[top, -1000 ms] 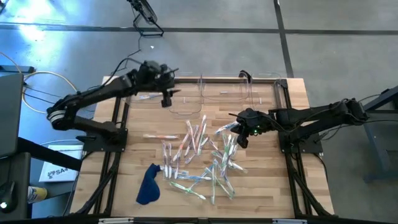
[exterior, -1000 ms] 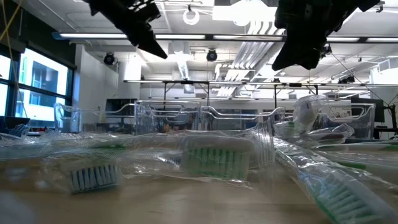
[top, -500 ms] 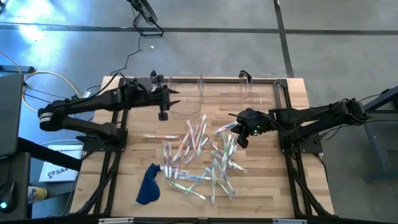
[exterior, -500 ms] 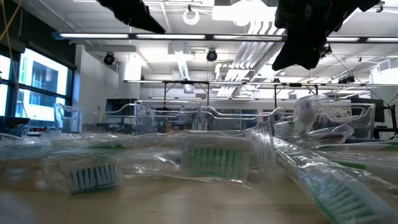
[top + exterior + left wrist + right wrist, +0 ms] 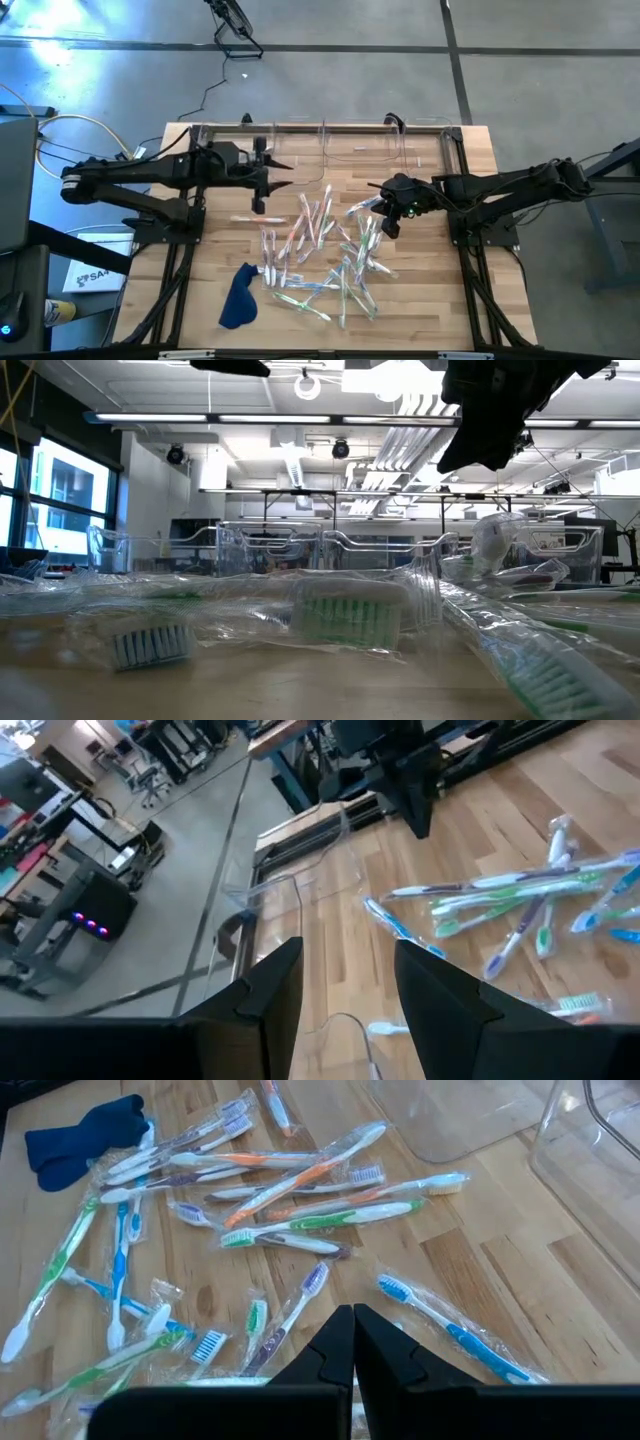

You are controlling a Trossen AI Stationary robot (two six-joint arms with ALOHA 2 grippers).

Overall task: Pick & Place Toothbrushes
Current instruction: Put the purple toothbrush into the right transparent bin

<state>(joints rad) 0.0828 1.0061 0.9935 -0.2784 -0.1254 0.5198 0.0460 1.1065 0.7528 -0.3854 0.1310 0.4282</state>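
Tabletop: toothbrushes between tools

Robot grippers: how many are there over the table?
2. The left gripper hovers open beside the clear bins. The right gripper hangs shut over the edge of the toothbrushes.

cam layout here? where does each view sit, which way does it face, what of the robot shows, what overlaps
High: overhead, straight down on the wooden table; both arms, open left gripper, shut right gripper.
Low: tabletop level, across the clear-wrapped toothbrushes into the room; grippers at the top.
Left wrist: looks at the toothbrushes; own fingers.
Right wrist: looks down on the pile, dark blue cloth; own shut fingers.
Shared: the toothbrush pile appears in all four.
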